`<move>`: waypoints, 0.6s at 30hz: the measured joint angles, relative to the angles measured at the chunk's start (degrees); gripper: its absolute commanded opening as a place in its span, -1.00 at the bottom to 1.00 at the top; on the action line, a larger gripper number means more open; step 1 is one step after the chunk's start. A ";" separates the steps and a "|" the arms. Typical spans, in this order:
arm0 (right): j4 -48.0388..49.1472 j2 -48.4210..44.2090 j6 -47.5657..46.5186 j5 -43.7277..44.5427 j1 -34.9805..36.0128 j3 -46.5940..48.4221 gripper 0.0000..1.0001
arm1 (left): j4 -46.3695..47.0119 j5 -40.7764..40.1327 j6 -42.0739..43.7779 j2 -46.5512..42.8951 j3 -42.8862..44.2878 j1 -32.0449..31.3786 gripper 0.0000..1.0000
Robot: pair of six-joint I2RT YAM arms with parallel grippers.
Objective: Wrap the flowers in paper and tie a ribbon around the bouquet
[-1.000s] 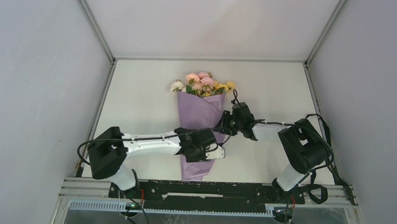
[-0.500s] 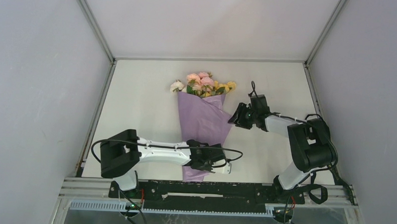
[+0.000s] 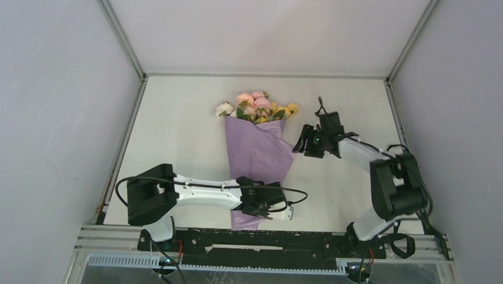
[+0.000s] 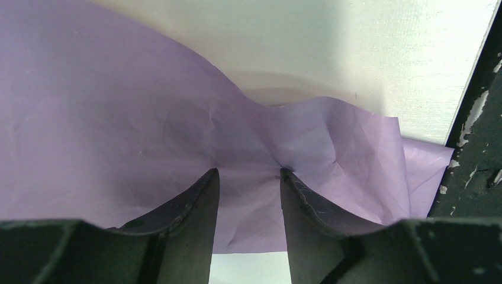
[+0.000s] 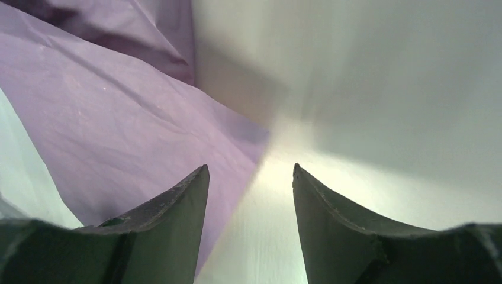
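The left gripper [image 4: 248, 173] stood half-parted, its tips pressed into the paper [image 4: 106, 118] at the narrow end by the table's [image 3: 173, 133] near edge; whether it pinched a fold was unclear. The flowers [image 3: 256, 106] pointed toward the far edge. The right gripper [image 5: 250, 171] gaped wide and empty just beside the paper's right edge.

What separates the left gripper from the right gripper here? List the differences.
The left gripper's tips press into the near end of the paper, puckering it; the right gripper hangs beside the paper's right edge, gripping nothing. The right gripper's jaws stand wider. Both are open.
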 measured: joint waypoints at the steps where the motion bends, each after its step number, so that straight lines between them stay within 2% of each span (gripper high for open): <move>1: -2.91 -2.78 -0.55 2.45 -0.46 0.00 0.32 | 0.02 -0.02 0.00 0.00 0.00 0.00 -0.03; 4: -9.94 -12.66 -1.99 9.62 -4.46 0.00 0.49 | 0.13 0.00 0.00 -0.07 -0.13 0.04 -0.03; 8: -15.93 -23.19 -3.93 16.48 -20.35 0.72 0.58 | 0.26 -0.02 -0.02 -0.20 -0.22 0.07 -0.02; 11: -18.47 -24.52 -5.20 18.64 -35.89 -0.07 0.60 | 0.33 -0.02 0.00 -0.24 -0.28 0.07 -0.02; 13: -19.56 -24.52 -5.40 18.32 -43.45 -2.05 0.60 | 0.35 -0.02 0.00 -0.26 -0.31 0.07 -0.02; 15: -20.50 -24.52 -5.35 18.03 -48.94 -4.33 0.60 | 0.35 -0.02 -0.02 -0.26 -0.31 0.07 -0.02; 18: -21.99 -24.48 -5.31 18.32 -51.45 -6.14 0.60 | 0.33 0.04 -0.02 -0.26 -0.31 0.09 -0.02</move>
